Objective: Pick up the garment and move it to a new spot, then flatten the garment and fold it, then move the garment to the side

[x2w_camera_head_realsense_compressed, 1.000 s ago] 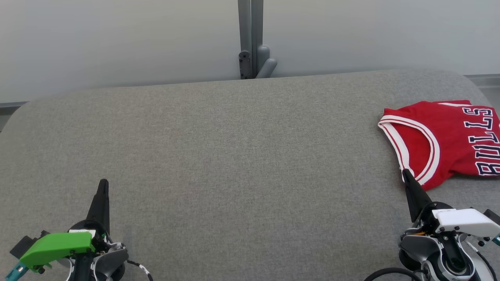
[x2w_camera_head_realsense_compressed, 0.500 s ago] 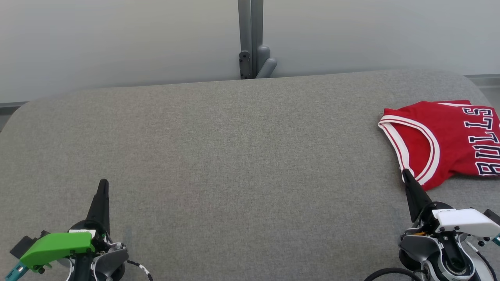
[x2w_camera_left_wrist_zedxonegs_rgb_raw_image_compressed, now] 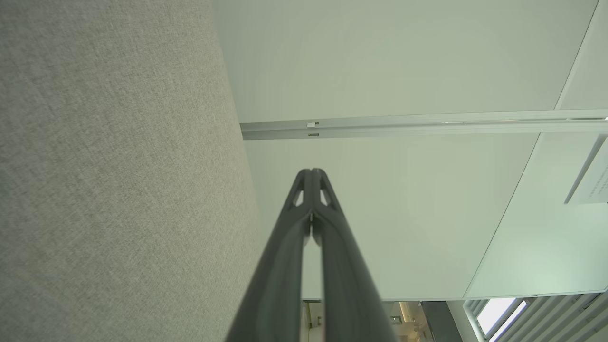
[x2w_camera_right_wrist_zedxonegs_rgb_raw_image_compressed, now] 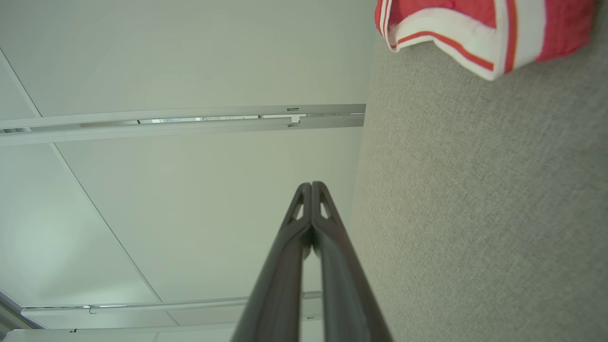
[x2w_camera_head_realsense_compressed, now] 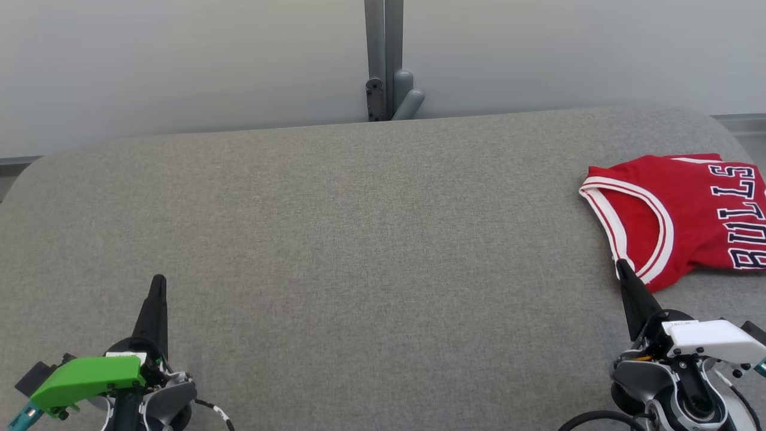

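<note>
Fabric in a plain grey weave covered the wide padded surface before us. On it, far over to the robot's right, we found the garment: a red sleeveless jersey with white-and-red banded trim and the dark, white-edged letters BULLS running up its side. It lay flat on the surface in a compact, folded-looking shape, its right part cut off by the edge of the head view. The right gripper sat low at the right, its two dark fingers pressed together into a single point and holding nothing. From the head that point seemed to meet the jersey's near left corner, yet in the right wrist view we saw the closed fingertips standing apart from the cloth, with the trimmed edge ahead and off to one side. The left gripper sat low at the left, well apart from the jersey, its fingers likewise closed tight on nothing over the grey fabric. Beyond the far edge of the surface we noted a pale wall and a grey upright post.
</note>
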`<state>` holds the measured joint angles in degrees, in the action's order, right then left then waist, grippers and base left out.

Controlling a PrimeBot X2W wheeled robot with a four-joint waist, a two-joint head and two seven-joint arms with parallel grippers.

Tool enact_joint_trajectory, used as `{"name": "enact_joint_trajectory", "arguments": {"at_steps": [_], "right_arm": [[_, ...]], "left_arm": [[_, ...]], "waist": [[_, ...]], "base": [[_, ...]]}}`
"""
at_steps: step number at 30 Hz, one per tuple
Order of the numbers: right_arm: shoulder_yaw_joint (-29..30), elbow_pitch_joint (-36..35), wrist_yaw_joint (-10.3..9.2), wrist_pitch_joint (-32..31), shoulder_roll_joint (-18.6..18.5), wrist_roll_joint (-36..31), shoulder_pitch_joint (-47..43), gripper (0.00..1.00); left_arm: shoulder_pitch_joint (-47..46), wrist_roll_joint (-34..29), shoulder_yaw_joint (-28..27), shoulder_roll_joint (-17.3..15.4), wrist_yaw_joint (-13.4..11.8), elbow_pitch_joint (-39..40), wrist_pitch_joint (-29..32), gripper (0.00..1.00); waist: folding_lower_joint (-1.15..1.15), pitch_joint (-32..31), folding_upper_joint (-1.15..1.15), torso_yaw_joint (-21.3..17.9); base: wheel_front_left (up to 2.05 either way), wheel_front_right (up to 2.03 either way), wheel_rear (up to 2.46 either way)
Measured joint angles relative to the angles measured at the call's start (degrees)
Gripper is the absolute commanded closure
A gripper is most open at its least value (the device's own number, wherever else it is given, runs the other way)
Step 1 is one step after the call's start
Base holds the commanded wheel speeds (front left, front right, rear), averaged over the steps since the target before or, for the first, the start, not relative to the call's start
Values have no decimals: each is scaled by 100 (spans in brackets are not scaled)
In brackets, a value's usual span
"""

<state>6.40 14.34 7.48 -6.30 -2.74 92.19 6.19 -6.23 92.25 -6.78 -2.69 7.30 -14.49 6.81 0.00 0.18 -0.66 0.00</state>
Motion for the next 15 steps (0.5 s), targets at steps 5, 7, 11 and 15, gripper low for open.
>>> {"name": "enact_joint_trajectory", "arguments": {"at_steps": [5, 7, 11, 15], "right_arm": [[0, 0, 0, 0, 0, 1, 0, 100], [0, 0, 0, 0, 0, 1, 0, 100], [0, 0, 0, 0, 0, 1, 0, 100], [0, 0, 0, 0, 0, 1, 0, 100]], "left_arm": [[0, 0, 0, 0, 0, 0, 0, 100], [0, 0, 0, 0, 0, 0, 0, 100], [0, 0, 0, 0, 0, 0, 0, 100], [0, 0, 0, 0, 0, 0, 0, 100]], "waist": [[0, 0, 0, 0], [0, 0, 0, 0], [0, 0, 0, 0], [0, 0, 0, 0]], "base": [[0, 0, 0], [0, 0, 0], [0, 0, 0], [0, 0, 0]]}}
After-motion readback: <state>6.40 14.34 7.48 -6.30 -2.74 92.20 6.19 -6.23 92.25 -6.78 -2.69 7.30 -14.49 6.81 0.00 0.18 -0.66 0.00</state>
